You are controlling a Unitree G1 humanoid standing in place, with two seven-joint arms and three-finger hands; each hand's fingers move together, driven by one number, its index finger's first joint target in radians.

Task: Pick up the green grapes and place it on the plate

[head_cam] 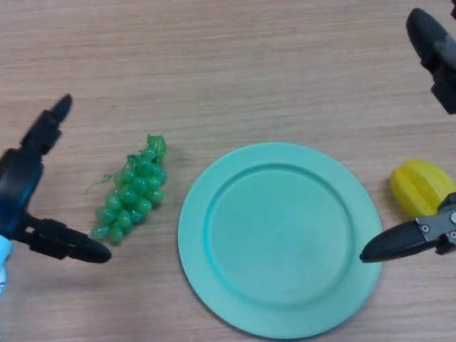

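Left robot hand (28, 185) beside bumpy green grapes (130, 194)

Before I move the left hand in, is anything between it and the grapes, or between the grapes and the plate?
Nothing visible. The left hand sits just left of the grapes with bare table between, fingers open. The plate lies right of the grapes, also across bare table. The yellow fruit is beyond the plate's far side.
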